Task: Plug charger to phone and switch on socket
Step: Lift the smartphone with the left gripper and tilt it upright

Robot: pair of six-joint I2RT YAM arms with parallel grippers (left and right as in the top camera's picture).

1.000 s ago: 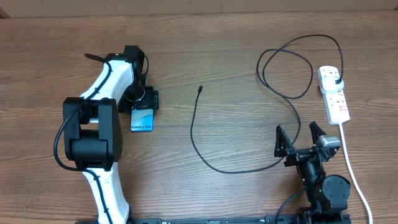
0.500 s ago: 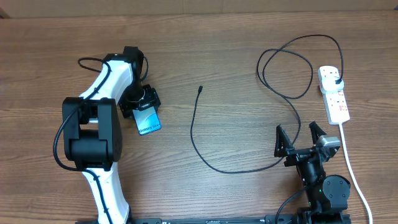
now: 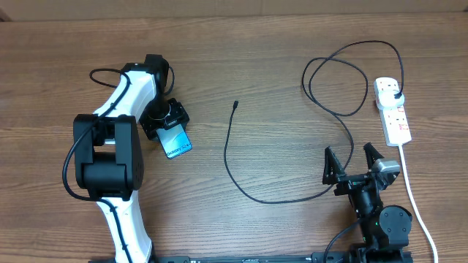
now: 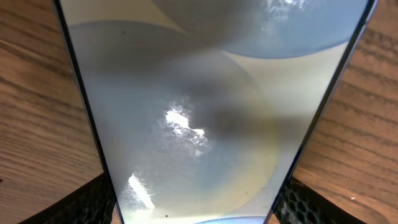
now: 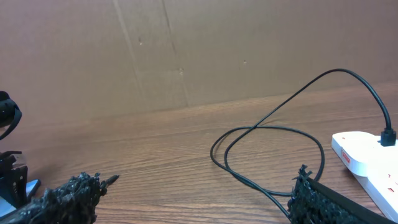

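Observation:
The phone (image 3: 176, 142), blue screen with dark lettering, lies tilted at the left of the table, its upper end between the fingers of my left gripper (image 3: 167, 124). In the left wrist view the phone (image 4: 199, 112) fills the frame, and both fingers (image 4: 93, 205) press its side edges. The charger cable (image 3: 227, 157) curves over the table's middle, and its connector tip (image 3: 235, 104) lies free. Its black plug (image 3: 395, 95) sits in the white socket (image 3: 393, 111) at the right. My right gripper (image 3: 354, 157) stands open near the front edge, beside the cable and holding nothing.
The socket's thick white cord (image 3: 413, 193) runs toward the front edge, right of my right arm. The black cable loops (image 5: 273, 134) lie just ahead of my right gripper (image 5: 199, 193). A brown cardboard wall (image 5: 186, 50) closes the table's far side.
My left gripper has turned with the phone in it. The phone's lower end swung to the right and it now lies tilted. The right arm and the cable have not moved.

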